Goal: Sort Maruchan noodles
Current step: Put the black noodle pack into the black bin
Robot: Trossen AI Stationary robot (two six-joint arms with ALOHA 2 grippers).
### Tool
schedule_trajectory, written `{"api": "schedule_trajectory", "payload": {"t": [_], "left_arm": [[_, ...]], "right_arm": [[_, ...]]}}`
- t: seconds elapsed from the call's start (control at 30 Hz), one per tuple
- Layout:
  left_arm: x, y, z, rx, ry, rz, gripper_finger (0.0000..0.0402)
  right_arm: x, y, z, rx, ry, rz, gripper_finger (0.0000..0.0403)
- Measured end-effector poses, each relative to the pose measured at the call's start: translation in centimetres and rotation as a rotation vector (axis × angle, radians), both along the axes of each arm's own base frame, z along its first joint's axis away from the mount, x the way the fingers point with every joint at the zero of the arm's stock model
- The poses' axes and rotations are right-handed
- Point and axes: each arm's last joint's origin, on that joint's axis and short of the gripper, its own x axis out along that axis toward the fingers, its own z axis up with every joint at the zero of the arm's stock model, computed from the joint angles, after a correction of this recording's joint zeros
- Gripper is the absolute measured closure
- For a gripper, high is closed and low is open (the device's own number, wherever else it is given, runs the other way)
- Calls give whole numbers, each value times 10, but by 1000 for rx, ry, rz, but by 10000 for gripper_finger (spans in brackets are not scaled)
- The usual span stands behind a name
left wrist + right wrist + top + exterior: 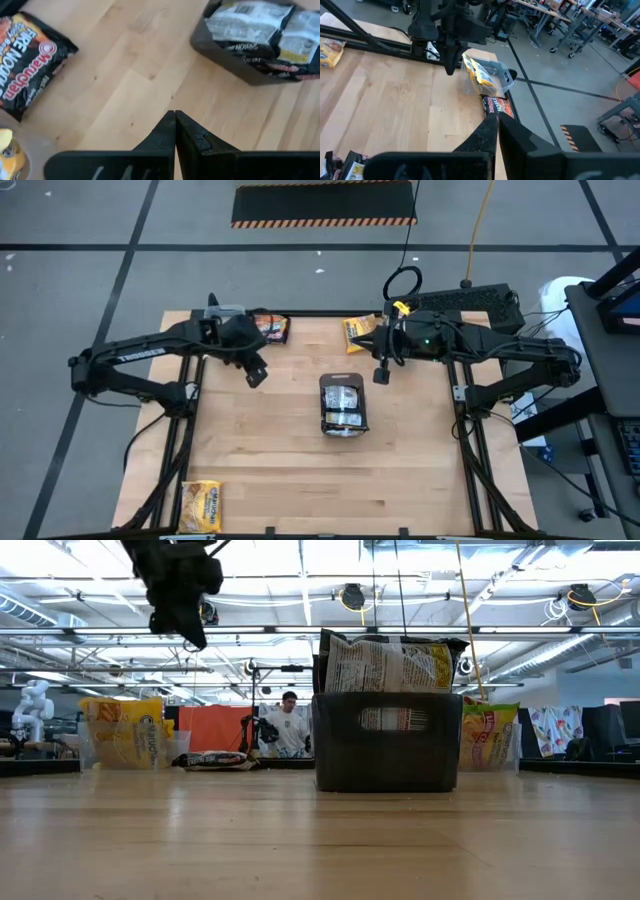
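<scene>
A dark grey tray (343,423) stands mid-table with several dark Maruchan noodles packets (250,25) upright in it. A dark red packet (272,329) lies flat at the far edge, next to a clear tub (492,75) that holds yellow packets. Another yellow packet (358,331) sits at the far edge, and one more (200,505) at the near left corner. My left gripper (175,116) hangs shut and empty above bare wood between the dark red packet and the tray. My right gripper (495,121) hovers shut and empty, high over the table beyond the tray's far end.
The wooden tabletop (270,450) lies bare around the tray. Black frame rails (180,440) run along the table's left and right sides. A clear tub with a packet (490,735) stands at the far right in the low view. A person (290,725) is far behind the table.
</scene>
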Motion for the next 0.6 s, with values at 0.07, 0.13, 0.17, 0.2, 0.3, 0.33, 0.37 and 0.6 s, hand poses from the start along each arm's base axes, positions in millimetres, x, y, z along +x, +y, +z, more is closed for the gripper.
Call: {"api": "schedule_trajectory", "payload": {"t": [0.07, 0.13, 0.17, 0.2, 0.3, 0.33, 0.37, 0.6], "left_arm": [[2, 1, 1, 9, -22, -1, 394], [6, 2, 3, 21, -63, 4, 390], [7, 3, 5, 33, -85, -1, 388], [9, 3, 6, 56, -102, -21, 385], [13, 5, 10, 142, -140, -95, 373], [14, 6, 11, 179, -149, -104, 368], [14, 7, 12, 208, -155, -103, 362], [21, 23, 6, 338, -98, -32, 324]], "right_arm": [[0, 0, 0, 0, 0, 0, 390], [0, 0, 0, 0, 0, 0, 390], [0, 0, 0, 0, 0, 0, 390], [0, 0, 0, 0, 0, 0, 390], [0, 0, 0, 0, 0, 0, 390], [0, 0, 0, 0, 0, 0, 390], [0, 0, 0, 0, 0, 1, 390], [0, 0, 0, 0, 1, 1, 390]]}}
